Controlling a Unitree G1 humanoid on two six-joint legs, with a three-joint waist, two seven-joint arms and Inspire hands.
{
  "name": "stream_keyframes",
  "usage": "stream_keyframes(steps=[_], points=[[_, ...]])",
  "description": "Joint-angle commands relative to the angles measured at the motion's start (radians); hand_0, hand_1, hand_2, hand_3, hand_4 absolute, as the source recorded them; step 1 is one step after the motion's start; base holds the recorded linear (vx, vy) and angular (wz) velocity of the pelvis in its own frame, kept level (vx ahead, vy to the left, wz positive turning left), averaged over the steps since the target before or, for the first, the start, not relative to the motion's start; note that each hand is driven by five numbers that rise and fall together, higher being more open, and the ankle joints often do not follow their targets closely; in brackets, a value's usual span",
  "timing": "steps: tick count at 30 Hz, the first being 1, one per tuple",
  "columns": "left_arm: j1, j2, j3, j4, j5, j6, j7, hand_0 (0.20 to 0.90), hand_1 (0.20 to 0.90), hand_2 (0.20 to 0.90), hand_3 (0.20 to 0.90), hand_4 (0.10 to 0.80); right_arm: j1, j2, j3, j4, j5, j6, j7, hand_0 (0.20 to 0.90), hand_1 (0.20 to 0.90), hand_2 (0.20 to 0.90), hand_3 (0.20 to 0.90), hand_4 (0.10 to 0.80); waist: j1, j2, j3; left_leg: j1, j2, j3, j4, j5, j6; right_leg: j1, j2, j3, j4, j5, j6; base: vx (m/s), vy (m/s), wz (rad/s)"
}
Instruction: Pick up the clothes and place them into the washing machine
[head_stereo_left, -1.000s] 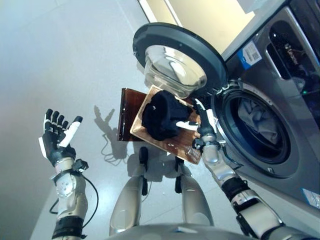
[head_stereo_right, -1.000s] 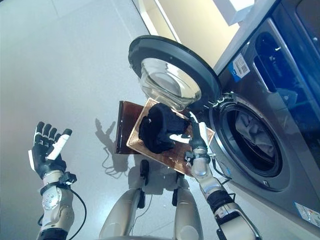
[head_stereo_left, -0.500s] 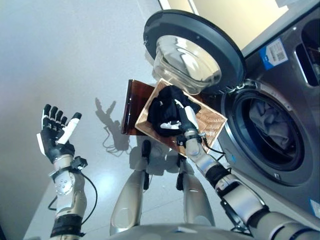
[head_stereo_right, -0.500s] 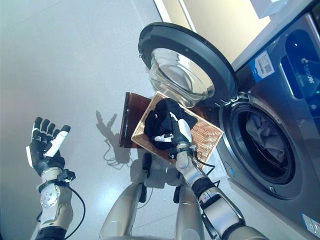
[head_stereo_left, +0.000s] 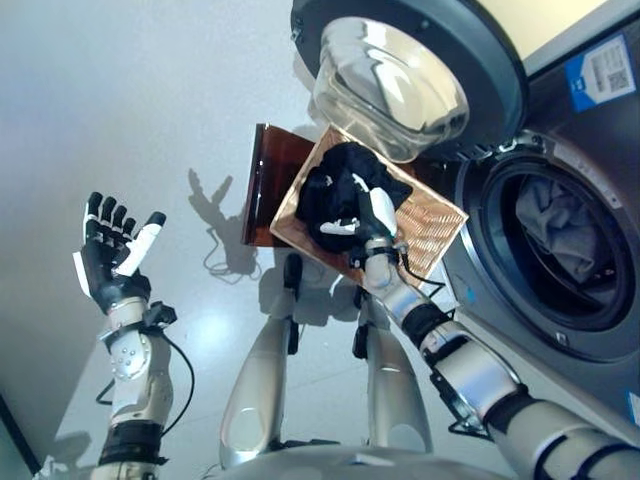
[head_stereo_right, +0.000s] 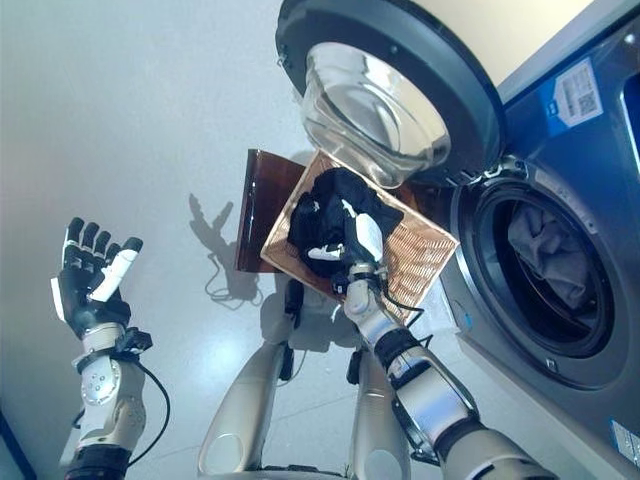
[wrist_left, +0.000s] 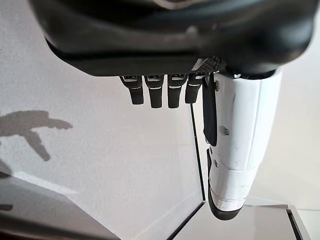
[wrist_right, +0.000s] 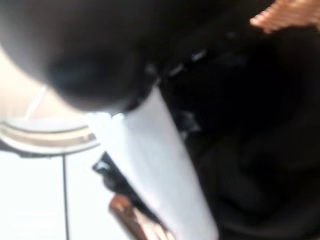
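Change: a second ago the right hand (head_stereo_left: 372, 218) was at the right edge of the basket (head_stereo_left: 432, 222), by the drum opening; it now lies further left, on the black clothes (head_stereo_left: 335, 192). The whole view has also shifted, so the camera moved too.
Black clothes: a dark bundle heaped in the left part of the basket, below the glass of the open door (head_stereo_left: 400, 70).
Right hand: reaching forward over the basket, its white-covered thumb and its fingers lying on top of the dark cloth. The right wrist view shows only the white thumb against black fabric, but the fingers are spread open, not closed on the cloth.
Basket: a shallow woven tray, light brown, standing on the floor between the robot and the washer; its right part is bare weave.
Brown panel (head_stereo_left: 268, 185): a dark reddish-brown flat piece just to the left of the basket, partly under it.
Washing machine (head_stereo_left: 590, 150): dark grey front-loader on the right, door swung wide open to the left and far side.
Drum (head_stereo_left: 560, 235): grey cloth (head_stereo_right: 545, 250) already lies inside it.
Left hand (head_stereo_left: 112, 262): raised well to the left over the pale floor (head_stereo_left: 120, 90), palm up, fingers spread straight and holding nothing; the left wrist view shows the same.
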Motion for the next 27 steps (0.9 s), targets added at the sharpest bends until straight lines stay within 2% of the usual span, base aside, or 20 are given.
stream_keyframes(steps=[1,8,13,25,26,27], points=[[0.079,0.107,0.05,-0.178,0.007,-0.084,0.035,0.9,0.9,0.9,0.9,0.8,-0.021,0.072,0.017,0.004,-0.035,0.002,-0.031,0.9,0.9,0.9,0.9,0.8,0.028,0.003,-0.051,-0.096,-0.045,0.009,0.054,-0.044,-0.019,-0.066,-0.031,-0.018,-0.038,0.032,0.036,0.0,0.0,0.0],[0.085,0.136,0.054,-0.229,0.012,-0.082,0.04,0.9,0.9,0.9,0.9,0.8,-0.103,0.09,0.003,0.096,-0.06,0.043,-0.05,0.9,0.9,0.9,0.9,0.8,0.042,0.013,-0.028,-0.13,-0.048,0.003,0.061,-0.041,-0.018,-0.098,-0.038,-0.024,-0.029,0.035,0.036,-0.027,0.009,0.05],[0.093,0.156,0.06,-0.292,0.011,-0.087,0.026,0.9,0.9,0.9,0.9,0.8,-0.178,0.072,0.004,0.137,-0.097,0.073,-0.048,0.9,0.9,0.9,0.9,0.8,0.054,0.02,-0.003,-0.161,-0.053,-0.004,0.065,-0.035,-0.019,-0.125,-0.043,-0.032,-0.024,0.037,0.037,-0.026,-0.006,0.09],[0.089,0.175,0.07,-0.296,0.029,-0.072,0.015,0.9,0.9,0.9,0.9,0.8,-0.255,0.045,0.0,0.193,-0.096,0.083,0.007,0.9,0.9,0.9,0.9,0.8,0.055,0.023,0.019,-0.211,-0.058,-0.002,0.101,-0.047,-0.012,-0.168,-0.049,-0.031,-0.001,0.04,0.037,-0.008,0.0,0.02],[0.089,0.175,0.074,-0.291,0.027,-0.07,0.011,0.9,0.9,0.9,0.9,0.8,-0.263,0.033,-0.001,0.196,-0.094,0.082,0.017,0.705,0.705,0.705,0.705,0.661,0.054,0.024,0.02,-0.218,-0.058,-0.001,0.106,-0.048,-0.011,-0.175,-0.049,-0.03,0.002,0.041,0.036,0.0,0.0,0.0],[0.089,0.175,0.074,-0.29,0.027,-0.07,0.011,0.9,0.9,0.9,0.9,0.8,-0.263,0.033,-0.001,0.196,-0.093,0.082,0.017,0.636,0.636,0.636,0.636,0.612,0.054,0.023,0.019,-0.218,-0.058,0.0,0.106,-0.049,-0.011,-0.176,-0.049,-0.03,0.002,0.041,0.036,0.0,0.0,0.0]])
